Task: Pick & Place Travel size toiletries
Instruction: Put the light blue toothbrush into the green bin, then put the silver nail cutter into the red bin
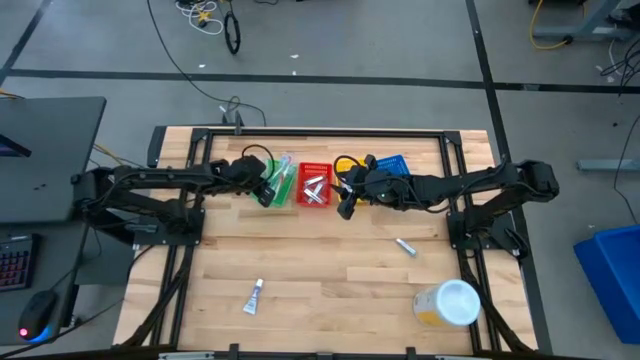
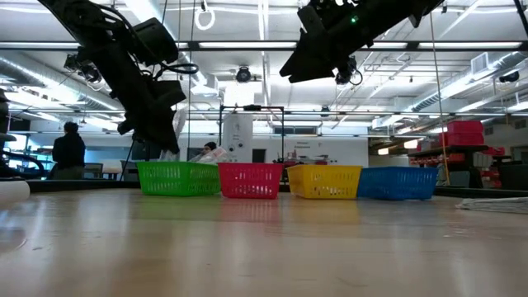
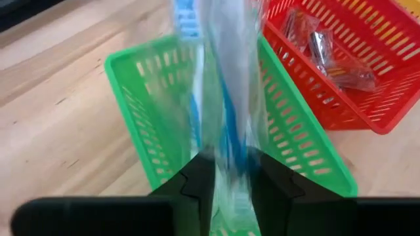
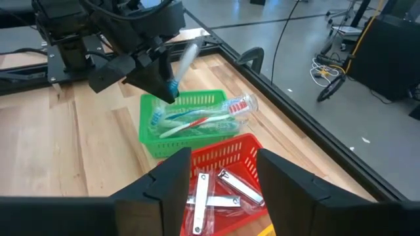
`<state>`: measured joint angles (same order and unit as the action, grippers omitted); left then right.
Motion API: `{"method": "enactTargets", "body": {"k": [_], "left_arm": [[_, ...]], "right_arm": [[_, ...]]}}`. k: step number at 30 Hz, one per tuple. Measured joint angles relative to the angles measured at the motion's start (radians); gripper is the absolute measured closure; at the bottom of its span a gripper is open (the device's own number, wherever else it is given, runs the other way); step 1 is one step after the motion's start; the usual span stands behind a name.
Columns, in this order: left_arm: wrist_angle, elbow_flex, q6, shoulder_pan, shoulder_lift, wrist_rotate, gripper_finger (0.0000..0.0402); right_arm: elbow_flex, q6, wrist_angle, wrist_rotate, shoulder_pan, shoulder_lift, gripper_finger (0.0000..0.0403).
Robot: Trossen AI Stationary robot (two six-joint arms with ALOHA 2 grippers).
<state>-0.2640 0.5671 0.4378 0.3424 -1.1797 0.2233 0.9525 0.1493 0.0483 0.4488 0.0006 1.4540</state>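
Left gripper (image 3: pixel 231 180), fingers opening to release a clear-wrapped blue toothbrush (image 3: pixel 226 98), hovers above the green plastic basket (image 3: pixel 154 124), frame centre. Let it drop inside the rim. Right gripper (image 4: pixel 220 180), fingers apart, waits over the yellow plastic basket.

This is a robotics lab in a large industrial hall. A wooden table (image 1: pixel 320 290) in a black metal frame stands on a grey concrete floor (image 1: pixel 400 40) crossed by dark tape lines and loose cables (image 1: pixel 205 14). Beyond the table's far edge run exposed ceiling pipes (image 2: pixel 462 78), strip lights, shelving, and a person (image 2: pixel 68 148) at a desk. A keyboard (image 1: pixel 14 262) and mouse (image 1: pixel 37 312) sit just beside the table's left edge.
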Motion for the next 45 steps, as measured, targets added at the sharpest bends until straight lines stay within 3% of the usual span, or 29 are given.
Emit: {"method": "enactTargets", "body": {"k": [10, 19, 31, 35, 45], "left_arm": [[0.104, 0.0, -0.016, -0.001, 0.0, 0.07, 0.0249], [0.213, 0.0, -0.048, -0.011, 0.0, 0.072, 0.0237], [0.287, 0.0, -0.079, -0.129, 0.0, 0.071, 0.0254], [0.287, 0.0, -0.079, -0.16, 0.0, 0.071, 0.0258], [0.286, 0.0, -0.079, -0.173, 0.0, 0.074, 0.026]], "right_arm": [[0.0, 0.0, 0.0, 0.0, 0.0, 0.0, 0.0206], [0.0, 0.0, -0.004, -0.008, 0.0, 0.0, 0.0219], [0.0, -0.023, -0.053, -0.221, 0.009, 0.0, 0.0179], [0.0, 0.071, -0.211, -0.277, 0.052, 0.0, 0.0177], [0.0, 0.457, -0.878, -0.356, 0.161, 0.0, 0.0184]]}}
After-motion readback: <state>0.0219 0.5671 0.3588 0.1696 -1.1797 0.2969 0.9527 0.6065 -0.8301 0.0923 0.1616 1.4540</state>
